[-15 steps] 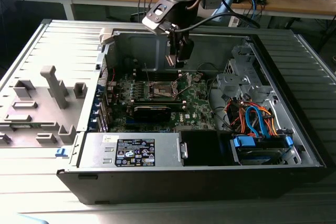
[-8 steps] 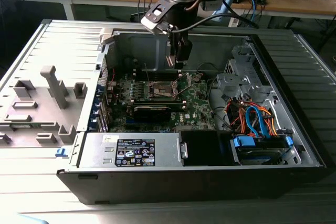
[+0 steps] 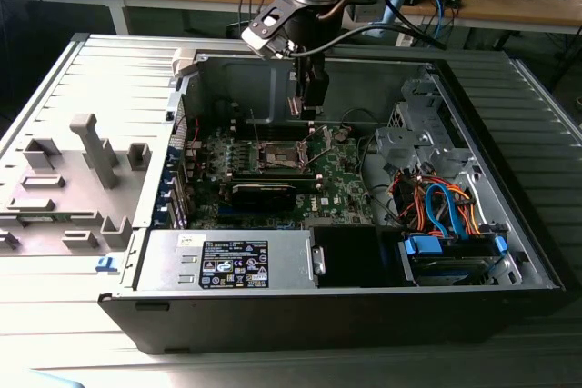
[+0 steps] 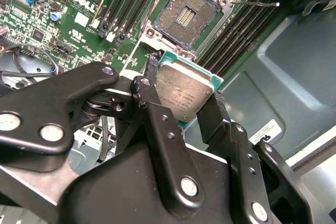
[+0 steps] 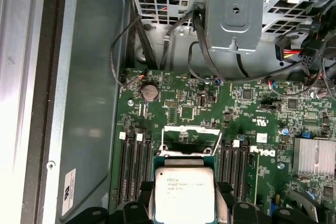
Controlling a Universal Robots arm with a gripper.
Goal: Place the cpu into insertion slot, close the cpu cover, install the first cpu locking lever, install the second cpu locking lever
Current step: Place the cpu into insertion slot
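Tool (image 4: 184, 87) clamped on the cpu (image 5: 184, 195), held above the motherboard (image 5: 241, 108) near the bare insertion slot (image 4: 185, 17), whose cpu cover (image 5: 190, 129) stands raised; seating, cover closing and both locking steps not yet done.

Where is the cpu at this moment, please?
In the second wrist view the cpu is held between the jaws of the gripper, raised close beside the open insertion slot and not yet seated in it.
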